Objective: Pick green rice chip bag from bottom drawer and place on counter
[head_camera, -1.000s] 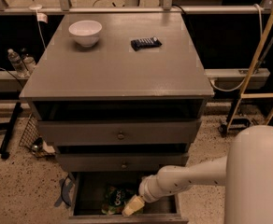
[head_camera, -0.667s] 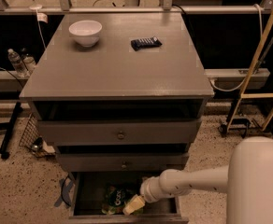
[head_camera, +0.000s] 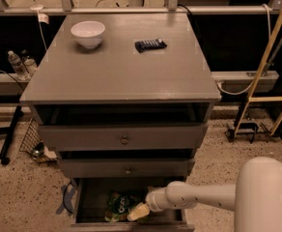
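Hand (head_camera: 137, 211) is low inside the open bottom drawer (head_camera: 83, 204), at the right edge of the green rice chip bag (head_camera: 117, 206), which lies on the drawer floor. Whether the hand is open or closed cannot be determined. Step in hand: grasp approach. The next move likely requires a secure grip, a lift clear of the drawer, then transfer up to the bench (head_camera: 121, 76), avoiding the white bowl (head_camera: 88, 34) and black snack bar (head_camera: 150, 44).

Pincer (head_camera: 137, 211) in bottom drawer (head_camera: 90, 193) beside green rice chip bag (head_camera: 116, 206)
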`<state>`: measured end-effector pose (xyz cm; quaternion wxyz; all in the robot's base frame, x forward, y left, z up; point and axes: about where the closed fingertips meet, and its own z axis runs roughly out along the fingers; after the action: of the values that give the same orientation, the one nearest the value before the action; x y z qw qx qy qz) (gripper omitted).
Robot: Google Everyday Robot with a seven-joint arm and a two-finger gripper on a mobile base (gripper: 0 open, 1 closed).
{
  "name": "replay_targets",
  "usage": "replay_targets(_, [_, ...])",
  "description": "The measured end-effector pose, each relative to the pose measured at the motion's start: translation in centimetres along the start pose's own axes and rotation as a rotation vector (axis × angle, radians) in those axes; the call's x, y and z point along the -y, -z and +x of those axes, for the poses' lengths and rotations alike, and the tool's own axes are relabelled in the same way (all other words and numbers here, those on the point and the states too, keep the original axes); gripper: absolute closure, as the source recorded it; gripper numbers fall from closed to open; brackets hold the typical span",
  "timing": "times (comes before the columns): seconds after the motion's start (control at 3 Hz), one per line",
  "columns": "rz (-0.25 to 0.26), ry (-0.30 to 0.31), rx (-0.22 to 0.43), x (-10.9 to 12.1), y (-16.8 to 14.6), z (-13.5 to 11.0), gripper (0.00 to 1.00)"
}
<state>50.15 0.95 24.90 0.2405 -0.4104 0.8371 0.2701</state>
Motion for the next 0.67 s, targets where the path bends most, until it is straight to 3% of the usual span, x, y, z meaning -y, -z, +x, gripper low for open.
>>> replay_targets(0.67, [0.043,0.015,0.011,1.9,-4.2,-1.2,0.0])
